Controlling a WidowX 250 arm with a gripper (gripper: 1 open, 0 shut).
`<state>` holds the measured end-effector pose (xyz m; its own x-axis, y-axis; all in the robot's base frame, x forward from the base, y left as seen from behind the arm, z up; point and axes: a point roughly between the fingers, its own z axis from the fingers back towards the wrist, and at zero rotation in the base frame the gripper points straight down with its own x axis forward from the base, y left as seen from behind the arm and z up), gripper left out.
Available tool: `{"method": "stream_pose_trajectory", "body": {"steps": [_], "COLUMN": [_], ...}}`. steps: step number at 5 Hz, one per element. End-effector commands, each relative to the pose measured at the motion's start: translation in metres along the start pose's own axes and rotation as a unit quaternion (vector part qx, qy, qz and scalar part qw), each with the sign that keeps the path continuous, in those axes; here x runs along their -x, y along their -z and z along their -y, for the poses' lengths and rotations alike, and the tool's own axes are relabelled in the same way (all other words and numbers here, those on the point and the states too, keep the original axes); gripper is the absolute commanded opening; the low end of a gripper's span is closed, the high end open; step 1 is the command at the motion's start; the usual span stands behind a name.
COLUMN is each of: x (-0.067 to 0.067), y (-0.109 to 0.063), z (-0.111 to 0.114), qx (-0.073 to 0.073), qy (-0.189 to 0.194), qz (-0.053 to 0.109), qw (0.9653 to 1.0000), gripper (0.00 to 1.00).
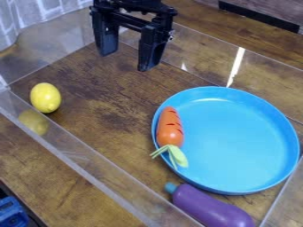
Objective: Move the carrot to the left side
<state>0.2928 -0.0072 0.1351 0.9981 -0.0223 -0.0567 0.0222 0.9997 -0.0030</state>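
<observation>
The small orange carrot [171,128] lies on the left rim of a round blue plate [243,151], its yellow-green leafy top [173,156] pointing toward the near edge. My black gripper [133,43] hangs at the far side of the table, well behind the carrot and apart from it. Its two fingers stand open with nothing between them.
A round yellow lemon [45,97] sits at the left, close to the clear plastic wall [71,146]. A purple eggplant [211,207] lies at the near edge in front of the plate. The wooden tabletop [106,106] spreads between lemon and plate.
</observation>
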Motion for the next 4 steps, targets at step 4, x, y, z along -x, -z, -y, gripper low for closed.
{"method": "stream_pose_trajectory", "body": {"steps": [4], "x": [0.000], "y": [0.027], "z": [0.034], "qx": [0.032], "qy": [-0.064], "qz": [0.011], "qw": [0.9974], "gripper": [1.00]}}
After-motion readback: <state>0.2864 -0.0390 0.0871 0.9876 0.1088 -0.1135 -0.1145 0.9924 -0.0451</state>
